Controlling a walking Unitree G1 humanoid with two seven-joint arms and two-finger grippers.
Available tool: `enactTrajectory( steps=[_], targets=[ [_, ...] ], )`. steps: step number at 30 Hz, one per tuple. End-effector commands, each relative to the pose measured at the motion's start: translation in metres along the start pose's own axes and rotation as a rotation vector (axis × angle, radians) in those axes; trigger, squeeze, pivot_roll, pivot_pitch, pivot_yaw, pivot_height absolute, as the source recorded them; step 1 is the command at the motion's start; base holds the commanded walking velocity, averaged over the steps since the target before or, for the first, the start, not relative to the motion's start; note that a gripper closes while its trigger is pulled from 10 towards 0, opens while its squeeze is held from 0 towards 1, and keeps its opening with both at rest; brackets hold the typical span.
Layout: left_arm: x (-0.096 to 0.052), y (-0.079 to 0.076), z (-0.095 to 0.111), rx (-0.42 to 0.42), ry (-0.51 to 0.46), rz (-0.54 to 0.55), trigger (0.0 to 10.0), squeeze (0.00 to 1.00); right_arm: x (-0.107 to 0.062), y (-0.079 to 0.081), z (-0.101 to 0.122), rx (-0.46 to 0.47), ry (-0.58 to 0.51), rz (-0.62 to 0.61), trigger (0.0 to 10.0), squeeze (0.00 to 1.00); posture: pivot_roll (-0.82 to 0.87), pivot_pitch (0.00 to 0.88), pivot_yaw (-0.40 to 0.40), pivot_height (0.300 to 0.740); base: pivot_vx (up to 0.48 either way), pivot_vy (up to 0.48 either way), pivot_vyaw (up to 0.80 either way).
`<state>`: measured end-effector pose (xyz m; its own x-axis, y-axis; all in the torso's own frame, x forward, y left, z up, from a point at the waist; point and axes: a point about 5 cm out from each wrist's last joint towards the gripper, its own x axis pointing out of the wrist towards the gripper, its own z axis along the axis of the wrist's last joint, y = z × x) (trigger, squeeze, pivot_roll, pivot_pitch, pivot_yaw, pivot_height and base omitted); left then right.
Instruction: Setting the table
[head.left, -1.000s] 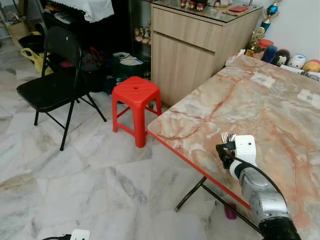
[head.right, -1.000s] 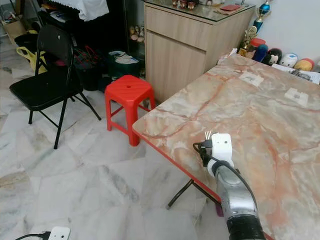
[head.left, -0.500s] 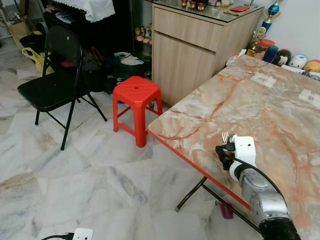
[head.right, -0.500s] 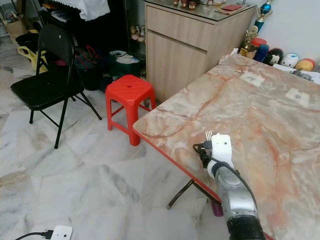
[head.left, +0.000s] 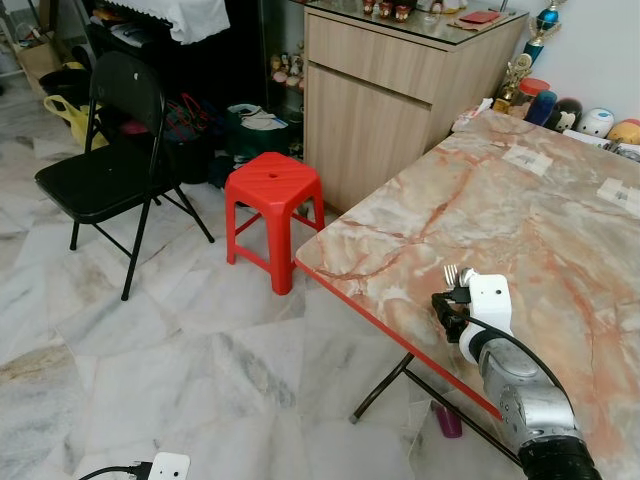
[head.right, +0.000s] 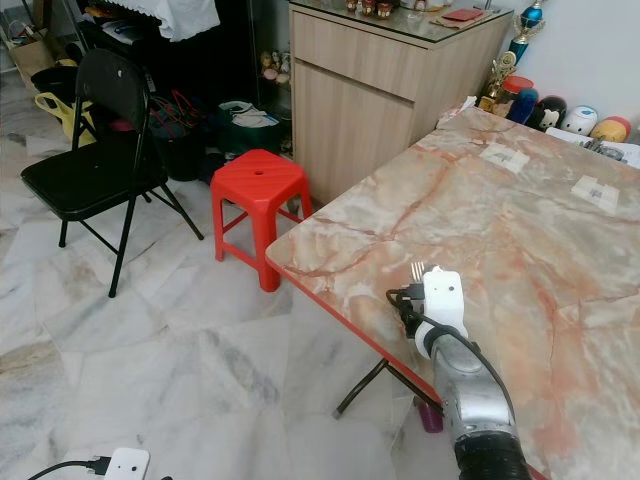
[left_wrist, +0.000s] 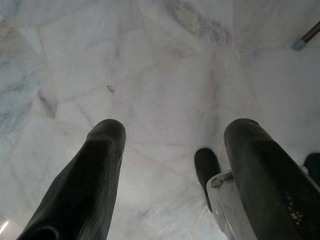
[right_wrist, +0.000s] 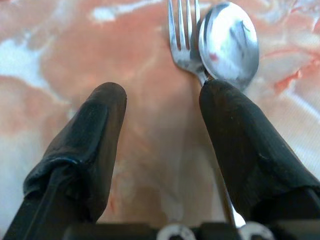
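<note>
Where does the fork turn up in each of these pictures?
Left eye view: fork tips poke out past the white wrist, near the table edge.
Right eye view: same spot.
Right wrist view: beside a spoon, ahead of the right pincer.
Left wrist view: faces floor tiles.
Shared landmark: the orange marble table.

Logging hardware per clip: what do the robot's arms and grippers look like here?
The right arm is a silver metal tube with a black cuff, a white wrist block and a looping black cable. The right gripper and left gripper each have two long, rounded matte-black fingers.
</note>
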<state>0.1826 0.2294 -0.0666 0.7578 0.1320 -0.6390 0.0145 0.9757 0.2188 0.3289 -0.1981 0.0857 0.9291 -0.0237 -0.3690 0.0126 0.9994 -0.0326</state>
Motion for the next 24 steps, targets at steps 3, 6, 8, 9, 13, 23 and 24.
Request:
enactTrajectory(
  steps=[3,6,8,9,13,23,24],
  targets=[
    [-0.002,-0.004,-0.005,0.007,0.018,-0.017,10.0,0.00,-0.003,-0.006,-0.007,0.002,0.026,-0.020,10.0,0.00,0.02,0.114,-0.036,0.740,0.000,0.000,0.00],
    [-0.002,-0.004,-0.006,0.009,0.023,-0.022,10.0,0.00,-0.005,-0.007,-0.010,0.003,0.035,-0.025,10.0,0.00,0.02,0.114,-0.036,0.740,0.000,0.000,0.00],
    [-0.002,-0.005,-0.007,0.011,0.030,-0.024,10.0,0.00,-0.005,-0.007,-0.011,0.002,0.041,-0.026,10.0,0.00,0.02,0.112,-0.036,0.740,0.000,0.000,0.00],
    [-0.002,-0.005,-0.007,0.012,0.035,-0.025,10.0,0.00,-0.005,-0.007,-0.011,0.001,0.043,-0.026,10.0,0.00,0.02,0.112,-0.036,0.740,0.000,0.000,0.00],
    [-0.003,-0.005,-0.009,0.013,0.047,-0.026,10.0,0.00,-0.005,-0.004,-0.010,0.004,0.045,-0.018,10.0,0.00,0.02,0.112,-0.036,0.740,0.000,0.000,0.00],
    [-0.004,-0.003,-0.012,0.013,0.063,-0.022,10.0,0.00,-0.008,0.007,-0.007,0.022,0.035,0.014,10.0,0.00,0.02,0.112,-0.038,0.740,0.000,0.000,0.00],
    [-0.004,-0.003,-0.013,0.013,0.065,-0.022,10.0,0.00,-0.009,0.009,-0.007,0.025,0.035,0.019,10.0,0.00,0.02,0.112,-0.038,0.740,0.000,0.000,0.00]
  ],
)
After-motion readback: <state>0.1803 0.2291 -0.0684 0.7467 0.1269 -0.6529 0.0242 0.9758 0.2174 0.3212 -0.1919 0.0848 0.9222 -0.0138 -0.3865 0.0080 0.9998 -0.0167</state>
